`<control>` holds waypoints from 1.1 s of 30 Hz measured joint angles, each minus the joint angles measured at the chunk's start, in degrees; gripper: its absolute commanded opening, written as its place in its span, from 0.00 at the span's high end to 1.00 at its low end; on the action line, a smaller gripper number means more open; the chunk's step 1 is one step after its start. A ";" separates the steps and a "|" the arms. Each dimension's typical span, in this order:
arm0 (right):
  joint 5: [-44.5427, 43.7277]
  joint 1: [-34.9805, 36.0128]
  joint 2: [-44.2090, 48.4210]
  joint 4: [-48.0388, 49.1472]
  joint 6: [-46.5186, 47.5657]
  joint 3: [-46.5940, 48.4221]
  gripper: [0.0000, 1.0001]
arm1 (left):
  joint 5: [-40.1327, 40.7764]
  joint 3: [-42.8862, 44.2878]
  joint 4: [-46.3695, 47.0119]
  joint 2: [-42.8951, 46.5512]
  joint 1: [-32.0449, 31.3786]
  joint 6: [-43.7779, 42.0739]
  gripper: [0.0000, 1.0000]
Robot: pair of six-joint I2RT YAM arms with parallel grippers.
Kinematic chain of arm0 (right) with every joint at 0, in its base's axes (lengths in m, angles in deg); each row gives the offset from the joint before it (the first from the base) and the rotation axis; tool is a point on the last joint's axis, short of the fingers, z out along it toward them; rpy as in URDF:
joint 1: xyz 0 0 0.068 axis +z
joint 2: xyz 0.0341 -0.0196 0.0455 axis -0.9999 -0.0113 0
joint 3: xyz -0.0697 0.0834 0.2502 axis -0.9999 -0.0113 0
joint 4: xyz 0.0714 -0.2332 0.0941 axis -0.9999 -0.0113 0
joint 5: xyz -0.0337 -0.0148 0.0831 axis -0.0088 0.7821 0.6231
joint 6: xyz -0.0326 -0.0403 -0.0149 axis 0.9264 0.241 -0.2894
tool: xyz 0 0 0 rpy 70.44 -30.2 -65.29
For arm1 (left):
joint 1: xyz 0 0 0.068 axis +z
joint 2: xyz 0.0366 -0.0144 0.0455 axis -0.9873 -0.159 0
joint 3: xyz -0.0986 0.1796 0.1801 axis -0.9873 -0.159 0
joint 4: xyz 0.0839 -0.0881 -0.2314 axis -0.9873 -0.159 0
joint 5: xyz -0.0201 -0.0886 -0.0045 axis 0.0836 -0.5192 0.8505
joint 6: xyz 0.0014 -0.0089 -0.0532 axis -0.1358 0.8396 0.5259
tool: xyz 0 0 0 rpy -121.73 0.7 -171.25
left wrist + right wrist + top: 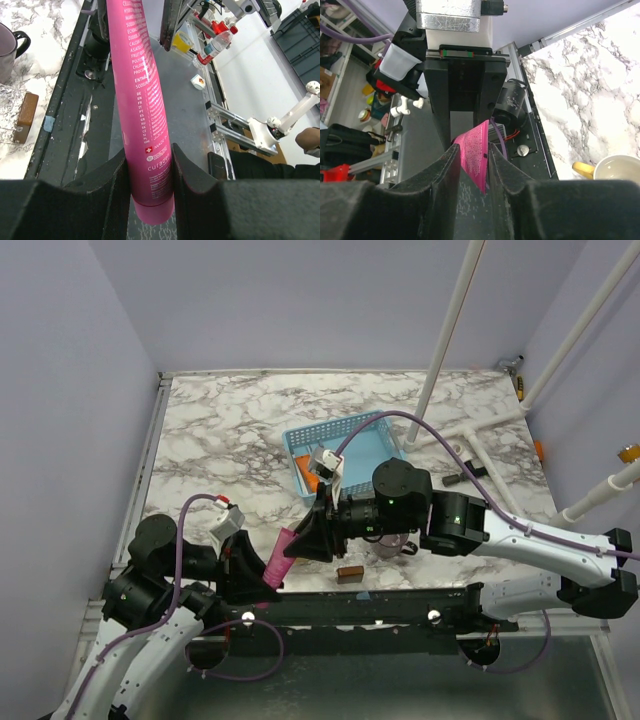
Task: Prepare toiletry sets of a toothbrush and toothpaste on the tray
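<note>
A pink toothpaste tube [280,558] hangs in the air over the table's near edge, between both grippers. My left gripper [260,578] is shut on its cap end, as the left wrist view [149,165] shows, with the tube [140,95] running up away from the jaws. My right gripper [298,540] is closing its jaws around the tube's flat crimped end [476,150]. The light blue tray [385,455] stands mid-table behind the right arm. An orange toothpaste tube [311,480] lies at its near left corner. No toothbrush shows.
A small brown block [349,573] lies near the front edge; it also shows in the left wrist view [24,117]. A purple-grey mug [395,543] stands under the right arm. A white mug with a yellow handle [615,172] shows in the right wrist view. White pipes [445,340] rise at the back right.
</note>
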 measured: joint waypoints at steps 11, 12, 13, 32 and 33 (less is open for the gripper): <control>1.73 -0.39 -0.39 0.76 -1.03 -0.07 0.99 | 0.46 0.00 -0.07 0.07 -0.92 -0.92 0.83; 1.77 -0.46 -0.39 0.92 -1.03 -0.20 0.99 | 0.52 0.00 -0.09 0.07 -0.92 -0.94 0.76; 1.79 -0.48 -0.39 1.01 -1.03 -0.31 0.99 | 0.61 0.00 -0.20 0.07 -0.92 -1.05 0.71; -10.54 -0.63 3.10 -8.96 1.22 -1.20 1.00 | 19.50 6.27 -5.40 -4.50 -0.92 -5.62 0.01; -12.59 -0.63 3.50 -10.16 1.22 -1.18 0.99 | 21.68 6.64 -5.77 -4.52 -0.92 -6.21 0.01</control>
